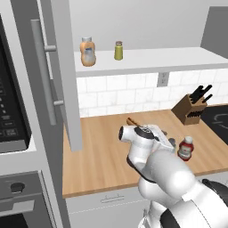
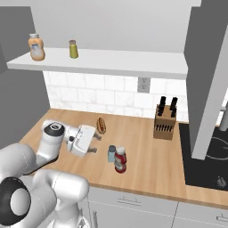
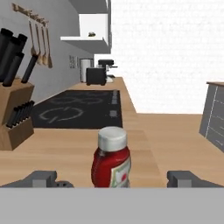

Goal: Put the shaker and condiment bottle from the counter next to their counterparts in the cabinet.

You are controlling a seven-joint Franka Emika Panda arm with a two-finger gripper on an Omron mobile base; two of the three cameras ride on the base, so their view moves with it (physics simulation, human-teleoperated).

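Note:
The red condiment bottle [image 2: 120, 159] [image 1: 186, 148] stands upright on the wooden counter [image 2: 147, 173]. The blue-grey shaker [image 2: 111, 153] stands just to its left. My gripper [image 2: 94, 143] [image 1: 171, 144] lies level just left of the pair, open and empty. In the hand view the bottle [image 3: 111, 159] stands centred between my spread fingertips [image 3: 43, 178], a little ahead of them. On the white cabinet shelf [image 1: 151, 60] stand the orange bottle [image 1: 87, 52] [image 2: 36, 47] and the yellow-green shaker [image 1: 118, 50] [image 2: 73, 49]. The grey cabinet door [image 1: 58, 75] stands open at the left.
A wooden knife block [image 2: 164, 122] [image 1: 191, 109] [image 3: 15, 113] stands near the tiled wall. A black cooktop [image 2: 205, 156] [image 3: 74, 109] lies to the right. A small hot dog [image 2: 101, 125] lies behind my hand. An oven stack [image 1: 13, 133] bounds the left.

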